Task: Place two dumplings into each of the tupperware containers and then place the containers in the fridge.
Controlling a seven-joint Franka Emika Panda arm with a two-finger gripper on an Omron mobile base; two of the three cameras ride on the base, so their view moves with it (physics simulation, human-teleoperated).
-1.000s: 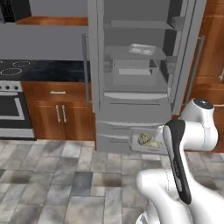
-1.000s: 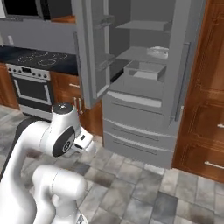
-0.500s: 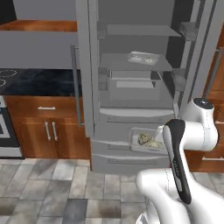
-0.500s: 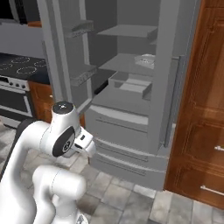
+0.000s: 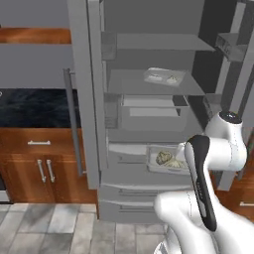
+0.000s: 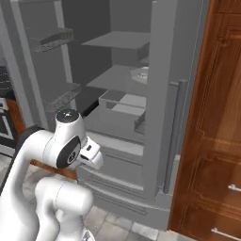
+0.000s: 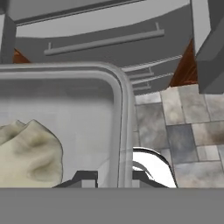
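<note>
My gripper (image 7: 113, 178) is shut on the right rim of a pale grey tupperware container (image 7: 124, 113), one fingertip on each side of the wall. A lumpy beige dumpling (image 7: 28, 153) lies inside it at the left. In the left base view this container (image 5: 152, 159) hangs in front of the fridge's lower drawers, beside my white arm, with two dumplings (image 5: 167, 158) in it. A second tupperware container (image 5: 163, 77) with dumplings rests on the middle shelf of the open fridge (image 5: 149, 49); its edge (image 6: 141, 73) peeks out past the right door.
The fridge's left door (image 5: 79, 99) stands open with a long bar handle. Its right door (image 6: 162, 103) stands open beside a tall wooden cabinet (image 6: 216, 117). Wooden base cabinets (image 5: 34, 168) under a dark counter lie to the left. Grey floor tiles (image 7: 183, 127) lie below.
The whole picture has shifted: the base has moved closer to the fridge, and the stove has slid almost out of view. The gripper still holds the container in the same way.
</note>
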